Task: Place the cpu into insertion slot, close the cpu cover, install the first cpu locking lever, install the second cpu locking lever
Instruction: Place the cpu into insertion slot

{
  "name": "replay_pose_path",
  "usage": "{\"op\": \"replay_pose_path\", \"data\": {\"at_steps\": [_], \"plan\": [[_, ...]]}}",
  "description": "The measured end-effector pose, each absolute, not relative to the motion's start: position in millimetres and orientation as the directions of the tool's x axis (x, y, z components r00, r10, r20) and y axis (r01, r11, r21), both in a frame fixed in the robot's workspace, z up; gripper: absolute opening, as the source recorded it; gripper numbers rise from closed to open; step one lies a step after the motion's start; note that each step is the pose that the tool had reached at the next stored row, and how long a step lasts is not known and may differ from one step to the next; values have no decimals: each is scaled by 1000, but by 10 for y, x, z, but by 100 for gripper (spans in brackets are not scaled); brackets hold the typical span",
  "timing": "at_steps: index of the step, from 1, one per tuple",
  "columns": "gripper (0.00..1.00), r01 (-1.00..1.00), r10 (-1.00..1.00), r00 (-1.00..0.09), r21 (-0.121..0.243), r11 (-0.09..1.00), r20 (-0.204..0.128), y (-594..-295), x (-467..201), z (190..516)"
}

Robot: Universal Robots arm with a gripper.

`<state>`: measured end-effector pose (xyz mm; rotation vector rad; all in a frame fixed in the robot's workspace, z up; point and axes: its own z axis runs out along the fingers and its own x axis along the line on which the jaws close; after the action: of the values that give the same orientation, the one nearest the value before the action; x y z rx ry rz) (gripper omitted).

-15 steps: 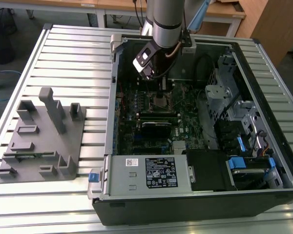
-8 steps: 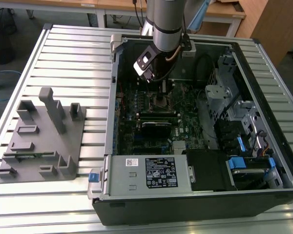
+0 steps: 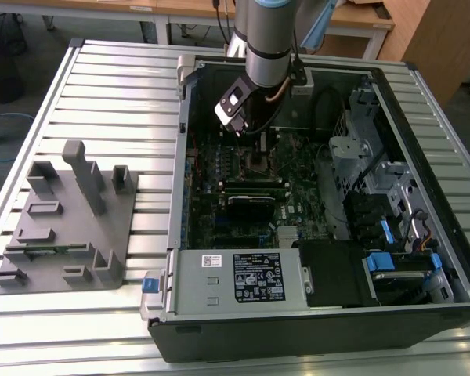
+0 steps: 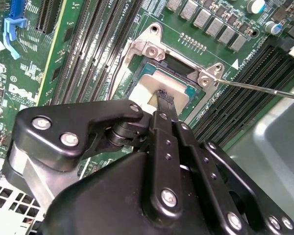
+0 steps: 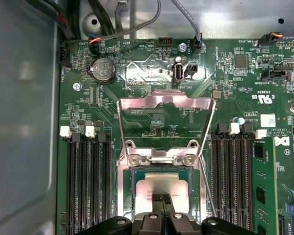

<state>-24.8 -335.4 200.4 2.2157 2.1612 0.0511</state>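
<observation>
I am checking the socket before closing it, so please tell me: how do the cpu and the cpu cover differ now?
The cpu lies flat in the insertion slot; the cpu cover is swung open, away from it. The cpu is a solid pale square; the cpu cover is a frame with a large cut-out. Both are silver-grey metal.

A ribbed metal table [image 3: 102, 86] stands before wooden desks [image 3: 196, 8] on a grey floor [image 3: 51, 35].

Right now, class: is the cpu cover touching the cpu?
Apart. In the first wrist view the cpu cover stands swung open, while the cpu lies in the insertion slot, a clear gap between them.
</observation>
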Motion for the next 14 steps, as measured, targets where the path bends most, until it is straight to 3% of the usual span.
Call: {"op": "replay_pose_path", "data": {"at_steps": [14], "plan": [[11,998,1000,25,56,-25,-8,-3353,-248,1993]]}}
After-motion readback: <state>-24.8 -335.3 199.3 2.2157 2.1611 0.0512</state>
